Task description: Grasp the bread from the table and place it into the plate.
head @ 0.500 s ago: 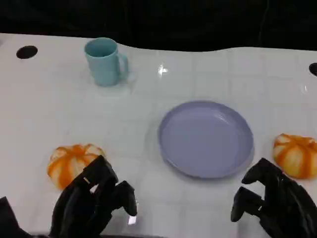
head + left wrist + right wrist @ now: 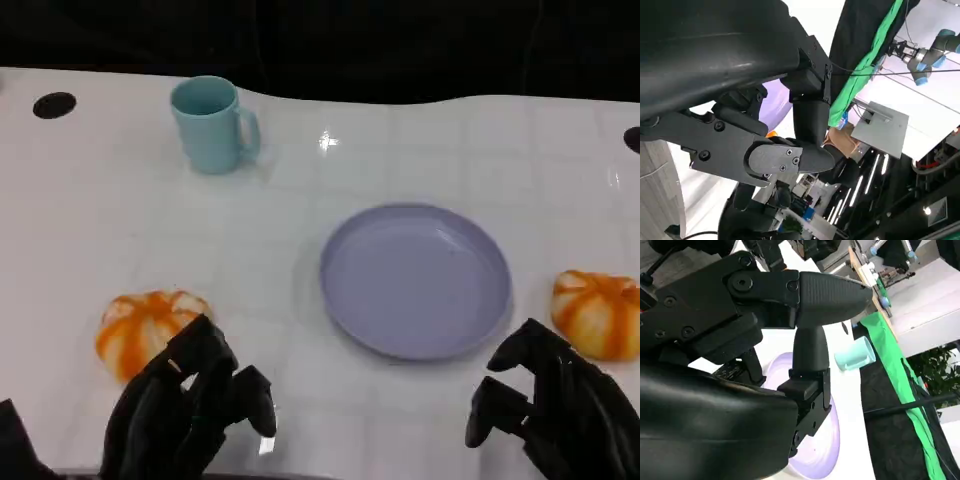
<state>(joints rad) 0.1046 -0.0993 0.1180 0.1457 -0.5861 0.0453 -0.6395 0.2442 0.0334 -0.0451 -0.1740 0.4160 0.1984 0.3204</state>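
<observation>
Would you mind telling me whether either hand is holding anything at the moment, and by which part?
Nothing is held. The left hand hovers beside the orange-and-white bread roll, and the right hand is near the other roll; neither touches.

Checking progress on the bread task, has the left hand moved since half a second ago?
No. The left hand sits in the same spot just below the left bread, holding nothing.
</observation>
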